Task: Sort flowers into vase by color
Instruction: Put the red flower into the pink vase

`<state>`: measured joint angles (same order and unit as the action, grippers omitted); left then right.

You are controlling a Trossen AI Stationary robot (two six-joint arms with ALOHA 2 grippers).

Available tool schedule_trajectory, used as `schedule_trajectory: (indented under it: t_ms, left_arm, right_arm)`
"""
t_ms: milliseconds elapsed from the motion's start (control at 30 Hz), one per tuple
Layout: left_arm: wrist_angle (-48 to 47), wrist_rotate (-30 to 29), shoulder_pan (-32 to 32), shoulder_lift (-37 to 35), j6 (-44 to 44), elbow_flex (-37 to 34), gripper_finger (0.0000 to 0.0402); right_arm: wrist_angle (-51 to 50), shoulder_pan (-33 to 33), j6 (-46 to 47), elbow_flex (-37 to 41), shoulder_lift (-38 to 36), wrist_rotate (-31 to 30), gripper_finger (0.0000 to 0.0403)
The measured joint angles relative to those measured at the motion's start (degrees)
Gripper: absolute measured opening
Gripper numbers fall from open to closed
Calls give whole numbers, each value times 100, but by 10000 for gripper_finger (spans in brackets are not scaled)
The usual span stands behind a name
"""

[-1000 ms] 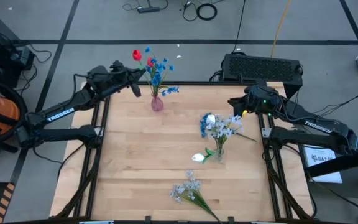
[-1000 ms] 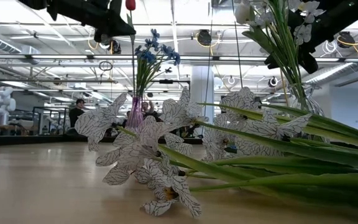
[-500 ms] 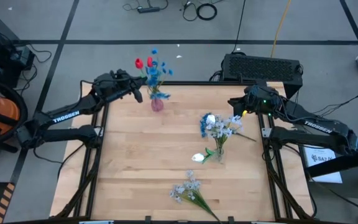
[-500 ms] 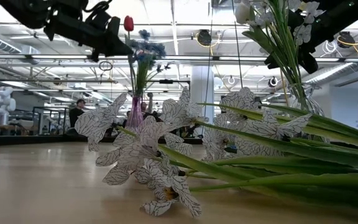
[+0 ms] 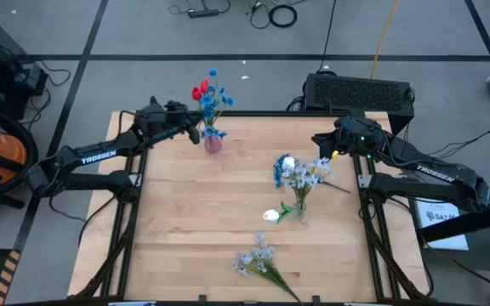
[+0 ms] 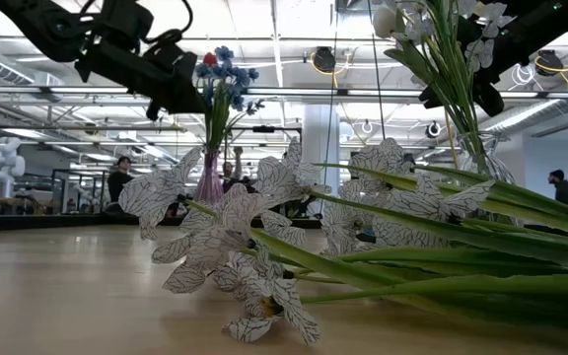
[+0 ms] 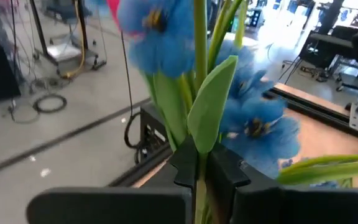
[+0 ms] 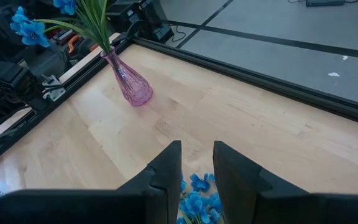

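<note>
The pale wooden table fills the high view, a grey floor with cables beyond it; nearest the front edge a pale lavender-white spray lies flat on the boards; farther in, a clear vase holds white and blue blooms, with a white tulip bud lying just beside its foot; the right arm reaches in from the right edge, bent at the elbow, its right gripper hovering above that bunch with the fingers a little apart and nothing between them; at the far left corner stands a pink vase holding blue small-blossom sprays and two red tulip buds; the left arm stretches along the left side toward it, its left gripper level with the bouquet, fingers pressed on a green stem.
</note>
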<state>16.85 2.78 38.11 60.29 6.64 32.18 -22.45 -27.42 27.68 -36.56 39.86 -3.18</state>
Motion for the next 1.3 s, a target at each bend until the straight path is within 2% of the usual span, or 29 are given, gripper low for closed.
schedule_trajectory:
  t_ms: [167, 800, 967, 1300]
  left_arm:
    - [-8, 44, 2, 164, 305, 0, 22]
    - [-36, 307, -3, 146, 182, 0, 23]
    - [-38, 306, -34, 146, -270, 0, 23]
    - [62, 337, -33, 144, -122, 0, 24]
  right_arm:
    - [-1, 0, 16, 0, 0, 0, 84]
    - [-3, 0, 81, 0, 0, -2, 84]
    - [-3, 1, 83, -2, 0, -2, 84]
    - [-5, 0, 232, -2, 0, -8, 84]
